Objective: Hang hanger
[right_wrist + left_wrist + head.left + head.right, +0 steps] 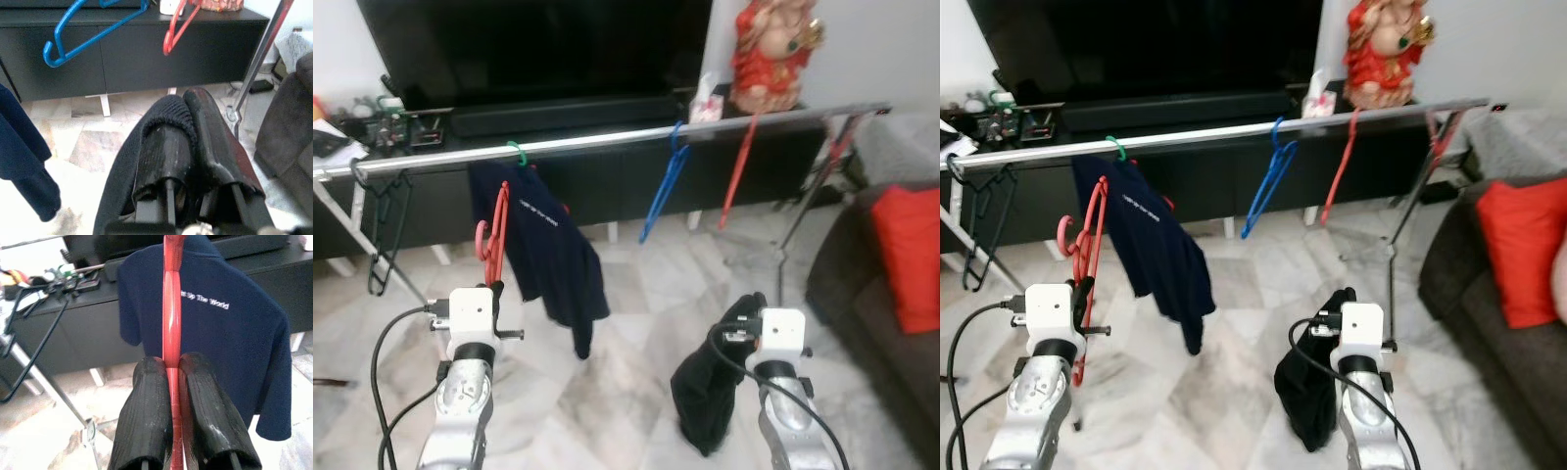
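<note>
My left gripper is shut on a red hanger, held upright below the silver rail; its fingers pinch the red bar. The hook end sits under the rail, close to a navy T-shirt hanging from a green hanger hook. My right gripper is shut on a black garment that droops toward the floor; the cloth wraps one finger.
On the rail also hang a blue hanger, a red hanger and a black hanger. A black TV console stands behind. A dark sofa with a red cushion is at right. Rack legs stand on marble floor.
</note>
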